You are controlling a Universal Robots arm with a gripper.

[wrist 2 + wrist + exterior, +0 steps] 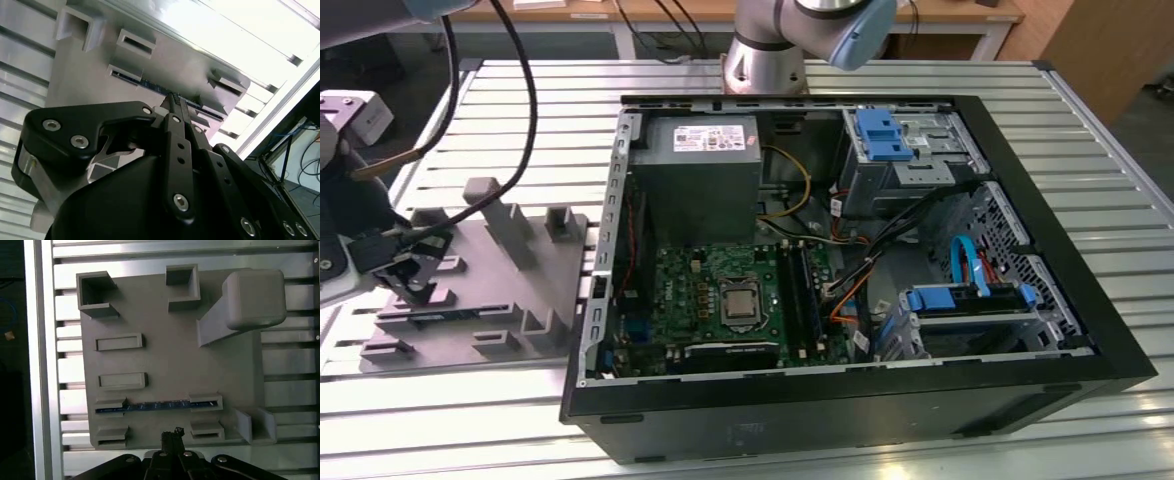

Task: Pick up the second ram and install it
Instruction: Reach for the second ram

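Note:
The second ram point(155, 405) is a thin dark strip standing on edge between two slotted supports of the grey holder plate point(170, 355). It also shows in the second wrist view point(150, 85) and in the exterior view point(451, 318). My gripper point(172, 433) hovers over the plate just beside the ram, above the neighbouring empty pair of supports. Its fingertips point(173, 101) are pressed together with nothing between them. In the exterior view my gripper point(411, 282) is low over the plate, at the exterior view's left of the computer case.
The open computer case point(854, 390) lies at the exterior view's right of the plate, with the green motherboard point(700, 290) and its long black slots point(807, 290) inside. A tall grey post rises from the plate. Cables point(520, 110) hang along the arm.

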